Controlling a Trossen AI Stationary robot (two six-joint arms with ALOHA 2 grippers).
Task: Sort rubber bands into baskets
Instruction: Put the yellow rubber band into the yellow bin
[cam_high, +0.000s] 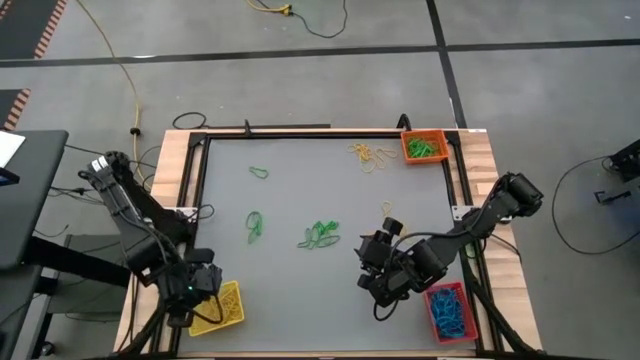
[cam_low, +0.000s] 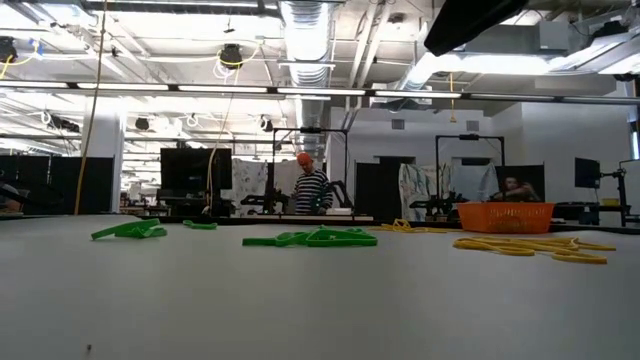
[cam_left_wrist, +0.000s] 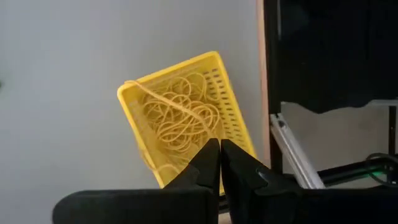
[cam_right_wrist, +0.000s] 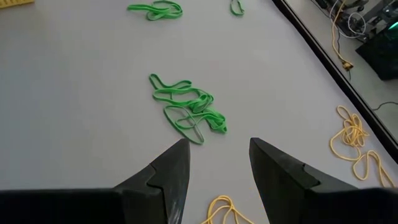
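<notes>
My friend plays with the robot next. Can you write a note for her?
Left tool: shut, holding a yellow band, over the yellow basket, which holds yellow bands.
Right tool: open, empty, near the blue-filled red basket.
Orange basket holds green bands.
Left to sort: green bands mid-table, two more green bunches farther left, and yellow bands beside the orange basket.

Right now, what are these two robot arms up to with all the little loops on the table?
They are sorting rubber bands by colour into baskets. The left gripper, shut on a yellow band, hovers over the yellow basket, which holds yellow bands. The right gripper is open, facing a green pile mid-table. Loose yellow bands lie beside the orange basket, which holds green ones; the red basket holds blue.
</notes>
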